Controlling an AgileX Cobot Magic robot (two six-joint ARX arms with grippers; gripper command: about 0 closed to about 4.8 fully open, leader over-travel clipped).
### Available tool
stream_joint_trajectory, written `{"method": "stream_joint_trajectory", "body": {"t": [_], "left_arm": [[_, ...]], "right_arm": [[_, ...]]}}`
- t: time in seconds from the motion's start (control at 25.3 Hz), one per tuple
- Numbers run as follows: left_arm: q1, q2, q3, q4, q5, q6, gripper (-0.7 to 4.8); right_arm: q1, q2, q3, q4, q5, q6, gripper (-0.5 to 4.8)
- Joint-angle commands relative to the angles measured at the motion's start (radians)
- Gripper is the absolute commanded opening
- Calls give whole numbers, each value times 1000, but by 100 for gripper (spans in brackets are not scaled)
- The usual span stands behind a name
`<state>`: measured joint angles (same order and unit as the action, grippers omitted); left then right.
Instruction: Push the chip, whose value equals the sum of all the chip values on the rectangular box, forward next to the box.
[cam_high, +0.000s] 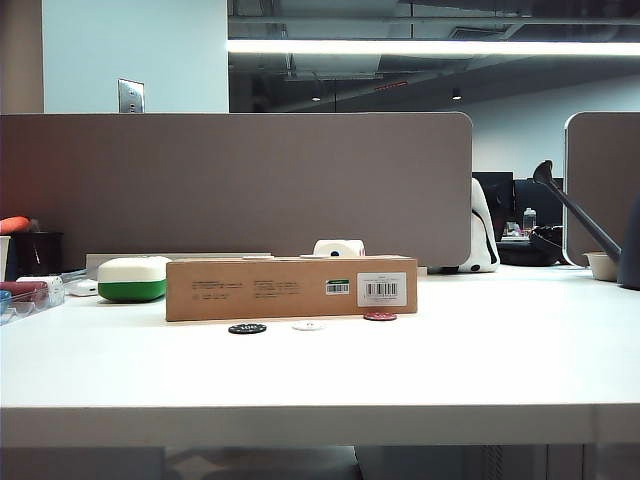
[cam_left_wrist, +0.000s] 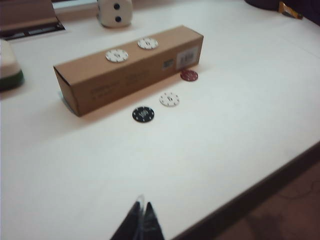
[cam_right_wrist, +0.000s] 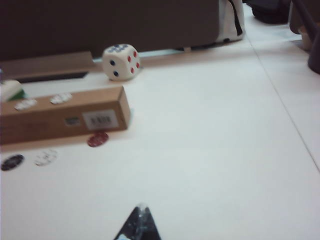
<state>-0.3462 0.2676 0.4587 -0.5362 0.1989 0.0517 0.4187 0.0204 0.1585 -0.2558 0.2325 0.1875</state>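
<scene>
Both grippers, left gripper (cam_left_wrist: 141, 220) and right gripper (cam_right_wrist: 140, 223), are hovering closed near the worktop's front edge; the chip (cam_right_wrist: 97, 139) is lying ahead, already beside the box (cam_right_wrist: 60, 120), nearer the right.

Ext view: bright overhead strip light (cam_high: 430, 47) glares across the ceiling, room behind dim, picture sharp w/ slight grain. White desk (cam_high: 320, 370) evenly lit; long brown cardboard box (cam_high: 290, 288) throws only a thin soft shadow at its base. Left wrist view: warm pinkish cast, soft focus, box print unreadable, desk near blown out; dark closed fingers (cam_left_wrist: 141, 225) of left gripper blurred at frame edge. Right wrist view: blurrier, low contrast, background partition very dark; small dark red round chip (cam_right_wrist: 97, 139) smeared, right gripper's fingers (cam_right_wrist: 140, 225) out of focus.
</scene>
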Motion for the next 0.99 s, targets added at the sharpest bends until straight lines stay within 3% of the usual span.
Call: {"method": "stream_joint_trajectory", "body": {"t": [0.04, 0.2, 0.36, 0.39, 0.59, 0.71, 0.99], "left_arm": [[0, -51, -47, 13, 3, 0, -5], [0, -110, -121, 13, 3, 0, -5], [0, -151, -187, 12, 3, 0, -5], [0, -156, -195, 12, 3, 0, -5], [0, -188, -220, 6, 3, 0, -5], [0, -193, -222, 6, 4, 0, -5], [0, -193, -237, 6, 4, 0, -5]], "right_arm": [[-5, 1, -26, 61, 47, -16, -5], [-27, 0, -29, 146, 92, -74, -5], [-99, 1, -78, 447, 197, -288, -5], [-113, 0, -82, 467, 200, -290, -5], [-174, 0, -145, 493, 196, -127, -5], [-207, 2, -157, 385, 194, -108, -4], [-264, 2, -157, 362, 163, -287, -4]]}}
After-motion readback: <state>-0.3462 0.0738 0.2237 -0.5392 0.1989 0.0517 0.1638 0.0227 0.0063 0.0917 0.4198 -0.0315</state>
